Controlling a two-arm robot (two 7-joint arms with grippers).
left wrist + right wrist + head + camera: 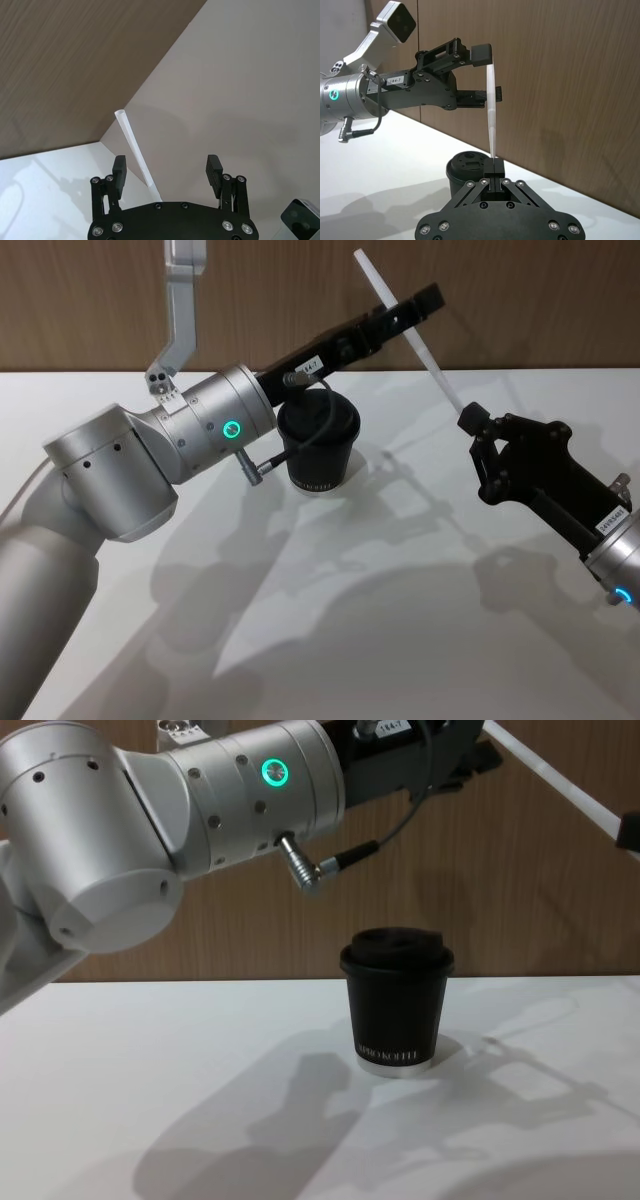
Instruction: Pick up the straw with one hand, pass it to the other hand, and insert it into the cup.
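Note:
The white straw (412,328) slants up in the air above the table, its lower end pinched in my right gripper (468,422), which is shut on it. In the right wrist view the straw (491,115) rises from that gripper (494,169). My left gripper (410,318), long and black on a silver wrist with a green ring, reaches to the straw's upper part. It stands open in the left wrist view (167,172), with the straw (136,152) between its fingers, nearer one finger (120,170). The black lidded cup (318,445) stands upright on the table, below the left arm.
The white table (400,620) spreads around the cup (397,1005). A brown wooden wall (520,300) runs behind it. The left arm's silver wrist (250,790) hangs over the table's left half, and its cable (325,415) loops beside the cup.

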